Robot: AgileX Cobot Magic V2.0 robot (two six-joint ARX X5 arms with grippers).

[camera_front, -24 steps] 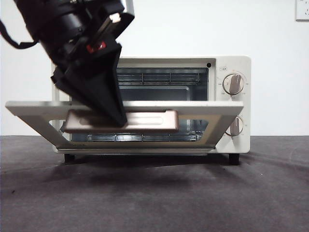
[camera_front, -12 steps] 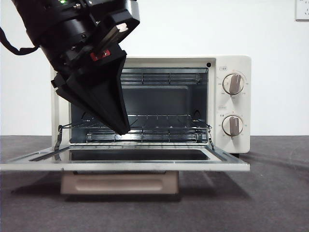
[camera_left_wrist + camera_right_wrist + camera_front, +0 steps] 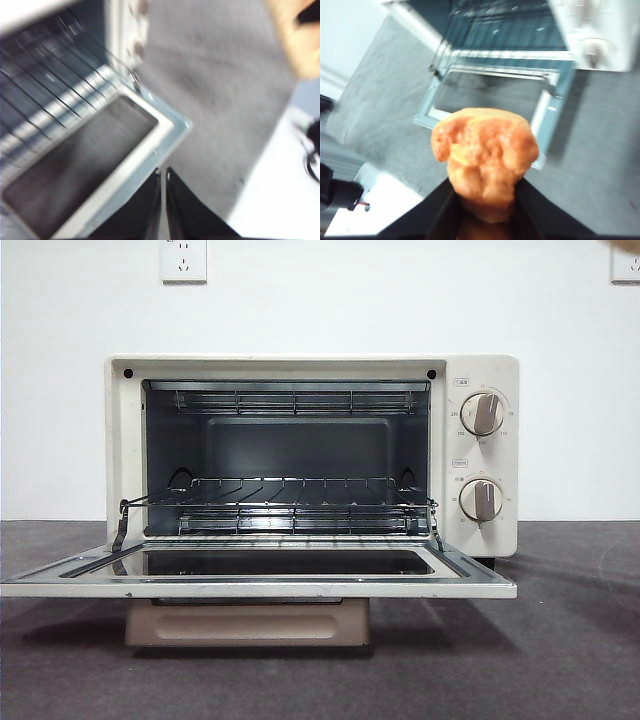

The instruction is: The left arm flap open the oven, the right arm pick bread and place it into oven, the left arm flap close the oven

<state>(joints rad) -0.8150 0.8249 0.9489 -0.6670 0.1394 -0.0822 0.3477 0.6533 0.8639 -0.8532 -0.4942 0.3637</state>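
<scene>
The oven (image 3: 312,455) is seen in the front view standing on the dark counter (image 3: 560,640), with its door (image 3: 258,576) folded down flat and the beige handle (image 3: 247,622) hanging below the door's front edge. The wire rack (image 3: 280,502) is shown bare inside the cavity, and two knobs (image 3: 484,414) are set on the right panel. Neither arm is shown in this view; a sliver of orange at the top right corner cannot be identified.

The bread (image 3: 485,155) is shown clearly only in the right wrist view, where it is clamped between the black fingers of the right gripper (image 3: 485,200) and held in the air above the counter, in front of the open door and apart from it.

In the left wrist view, the left gripper (image 3: 164,200) is seen with its fingers pressed nearly together and nothing between them, raised above the door's corner near the knob side. The picture is blurred. An orange shape, probably the bread, is cut by that view's upper corner.
</scene>
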